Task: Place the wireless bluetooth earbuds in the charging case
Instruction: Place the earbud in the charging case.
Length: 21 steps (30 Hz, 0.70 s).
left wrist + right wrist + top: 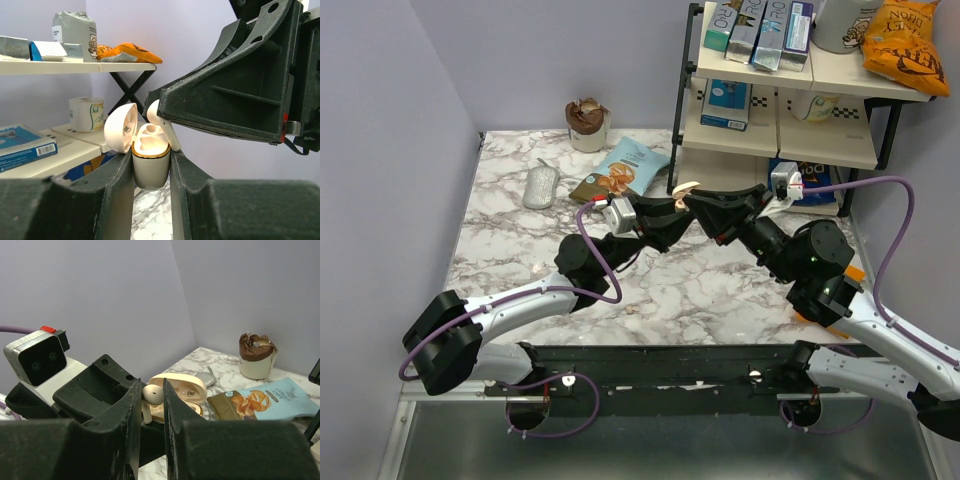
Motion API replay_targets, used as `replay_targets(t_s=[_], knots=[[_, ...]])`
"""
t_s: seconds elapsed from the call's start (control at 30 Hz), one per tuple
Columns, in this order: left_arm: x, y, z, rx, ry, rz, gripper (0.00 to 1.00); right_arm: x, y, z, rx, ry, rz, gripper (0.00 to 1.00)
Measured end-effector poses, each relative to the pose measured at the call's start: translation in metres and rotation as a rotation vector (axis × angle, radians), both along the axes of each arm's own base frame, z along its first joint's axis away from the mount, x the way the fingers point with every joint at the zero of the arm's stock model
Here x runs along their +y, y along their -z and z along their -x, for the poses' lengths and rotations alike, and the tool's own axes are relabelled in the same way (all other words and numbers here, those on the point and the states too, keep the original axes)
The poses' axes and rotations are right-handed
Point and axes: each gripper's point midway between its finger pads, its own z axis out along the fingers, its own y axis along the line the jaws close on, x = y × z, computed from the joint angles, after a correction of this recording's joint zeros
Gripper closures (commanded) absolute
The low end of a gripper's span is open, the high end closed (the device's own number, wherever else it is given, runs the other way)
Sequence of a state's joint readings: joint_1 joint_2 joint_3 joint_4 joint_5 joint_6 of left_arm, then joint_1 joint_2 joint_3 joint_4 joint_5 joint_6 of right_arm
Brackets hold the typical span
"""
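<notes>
White charging case (150,167), open, clamped in our left gripper (151,175); right gripper (152,405) pinches one earbud (152,393) at its rim; none seated.

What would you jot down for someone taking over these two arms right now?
Left pincer: shut on the charging case, held upright above the table, lid flipped open.
Right pincer: shut on one earbud, at the case's mouth, its head above the rim.
Done: case open, one earbud picked up and at the case.
Left: seat this earbud, then let go. The second earbud is not visible; it is not inside.
</notes>
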<state>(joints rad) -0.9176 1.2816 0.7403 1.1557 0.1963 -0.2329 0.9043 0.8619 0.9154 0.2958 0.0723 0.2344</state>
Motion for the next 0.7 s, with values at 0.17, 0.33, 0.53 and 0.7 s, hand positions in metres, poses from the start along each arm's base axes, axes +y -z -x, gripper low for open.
replay_targets(t_s=[0.17,0.33,0.53,0.7], knots=[[0.0,0.002,0.0,0.003,0.0,-0.003,1.0,-0.001,0.0,-0.002,0.004,0.013,-0.003,0.99],[-0.001,0.004,0.0,0.006,0.002,-0.01,1.0,-0.002,-0.006,-0.004,-0.005,0.024,-0.009,0.99],[-0.001,0.009,0.001,0.01,0.009,-0.019,1.0,-0.005,-0.01,-0.008,-0.018,0.055,-0.013,0.99],[-0.003,0.009,0.003,0.009,0.024,-0.022,1.0,-0.005,-0.008,-0.011,-0.014,0.067,-0.012,0.99]])
